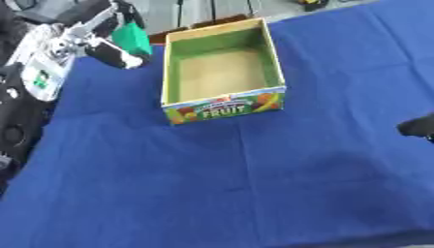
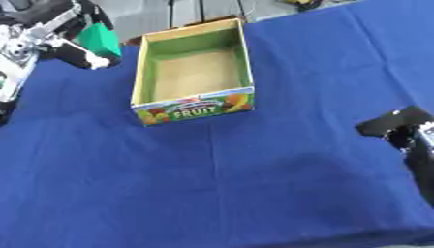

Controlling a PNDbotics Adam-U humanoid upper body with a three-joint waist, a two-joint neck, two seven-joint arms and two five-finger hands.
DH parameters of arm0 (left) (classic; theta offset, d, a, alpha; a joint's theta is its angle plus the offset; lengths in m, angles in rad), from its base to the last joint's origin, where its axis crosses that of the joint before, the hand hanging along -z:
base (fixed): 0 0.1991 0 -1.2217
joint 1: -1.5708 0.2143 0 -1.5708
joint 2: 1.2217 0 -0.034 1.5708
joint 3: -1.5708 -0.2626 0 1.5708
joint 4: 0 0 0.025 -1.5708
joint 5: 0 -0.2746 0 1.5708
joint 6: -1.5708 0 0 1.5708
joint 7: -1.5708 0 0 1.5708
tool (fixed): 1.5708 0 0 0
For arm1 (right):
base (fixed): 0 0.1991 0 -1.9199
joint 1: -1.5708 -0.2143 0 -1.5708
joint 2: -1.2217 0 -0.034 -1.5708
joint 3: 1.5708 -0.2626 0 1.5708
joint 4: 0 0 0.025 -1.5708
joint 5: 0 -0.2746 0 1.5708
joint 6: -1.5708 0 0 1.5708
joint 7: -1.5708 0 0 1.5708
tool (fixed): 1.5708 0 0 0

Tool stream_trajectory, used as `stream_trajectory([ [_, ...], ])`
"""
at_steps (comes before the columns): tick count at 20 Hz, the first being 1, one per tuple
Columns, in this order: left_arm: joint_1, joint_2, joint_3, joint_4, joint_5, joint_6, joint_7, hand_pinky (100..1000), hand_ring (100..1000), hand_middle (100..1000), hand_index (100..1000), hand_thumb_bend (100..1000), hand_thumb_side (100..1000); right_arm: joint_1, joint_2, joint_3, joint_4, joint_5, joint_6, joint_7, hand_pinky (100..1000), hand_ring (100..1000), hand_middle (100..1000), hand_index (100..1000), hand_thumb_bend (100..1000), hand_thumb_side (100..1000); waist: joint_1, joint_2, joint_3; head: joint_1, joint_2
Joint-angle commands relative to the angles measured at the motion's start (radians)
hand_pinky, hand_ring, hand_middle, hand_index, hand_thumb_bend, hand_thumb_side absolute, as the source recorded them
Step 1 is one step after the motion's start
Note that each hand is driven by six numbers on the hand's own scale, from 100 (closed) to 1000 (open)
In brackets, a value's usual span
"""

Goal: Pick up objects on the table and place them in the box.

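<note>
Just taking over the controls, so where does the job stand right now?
Nothing is in the box yet; its floor shows bare. In hand: the left hand has its fingers curled round a green object, held just left of the box. The right hand shows at the right edge, holding nothing that shows. Left to do: carry the green object over the box and release it. No other objects show on the blue cloth.

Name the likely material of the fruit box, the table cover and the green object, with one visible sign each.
Fruit box: probably cardboard, with thin flat walls, printed front, matte brown floor. Table cover: apparently matte blue cloth, faintly creased. Green object in the left hand: smooth, plain green; material unclear.
</note>
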Motion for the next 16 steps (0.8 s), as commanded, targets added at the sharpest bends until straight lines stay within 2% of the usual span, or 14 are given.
stream_trajectory([
  [1,-0.034,-0.025,-0.009,0.028,-0.04,-0.004,-0.008,174,166,171,323,471,153,-0.016,-0.023,0.003,-0.014,-0.005,-0.001,0.007,748,688,513,547,100,883,-0.004,-0.016,-0.014,0.014,-0.007],
  [5,-0.048,-0.08,-0.014,0.09,-0.09,-0.011,0.02,183,174,180,331,459,168,-0.023,-0.023,0.007,-0.017,-0.005,0.0,0.012,748,689,513,547,100,886,0.005,-0.01,-0.045,0.027,-0.012],
  [6,-0.051,-0.089,-0.014,0.101,-0.098,-0.013,0.029,185,176,180,331,458,168,-0.025,-0.023,0.008,-0.017,-0.005,0.0,0.013,748,689,513,547,100,911,0.007,-0.009,-0.05,0.028,-0.014],
  [7,-0.053,-0.097,-0.015,0.112,-0.098,-0.017,0.036,188,178,183,335,459,168,-0.026,-0.024,0.009,-0.017,-0.005,0.001,0.014,748,689,513,547,100,888,0.01,-0.008,-0.056,0.03,-0.015],
  [12,-0.054,-0.125,-0.031,0.145,-0.138,-0.028,0.035,215,199,204,356,457,186,-0.03,-0.023,0.011,-0.017,-0.003,0.002,0.016,749,689,513,547,100,891,0.02,-0.003,-0.072,0.034,-0.017],
  [13,-0.052,-0.132,-0.035,0.152,-0.144,-0.032,0.028,249,229,234,384,461,200,-0.03,-0.023,0.011,-0.017,-0.003,0.002,0.016,749,689,513,547,100,892,0.021,-0.003,-0.074,0.035,-0.018],
  [14,-0.05,-0.138,-0.039,0.158,-0.151,-0.037,0.019,292,264,268,416,529,212,-0.03,-0.022,0.01,-0.017,-0.003,0.002,0.016,749,689,513,547,100,893,0.022,-0.002,-0.075,0.035,-0.018],
  [15,-0.047,-0.144,-0.044,0.164,-0.156,-0.045,0.006,343,308,313,459,504,250,-0.031,-0.022,0.01,-0.017,-0.002,0.002,0.016,749,689,513,547,100,893,0.023,-0.002,-0.076,0.035,-0.018],
  [16,-0.044,-0.149,-0.047,0.169,-0.16,-0.053,-0.006,437,391,397,537,560,299,-0.03,-0.021,0.01,-0.017,-0.002,0.003,0.016,749,689,513,547,100,894,0.023,-0.002,-0.077,0.034,-0.018],
])
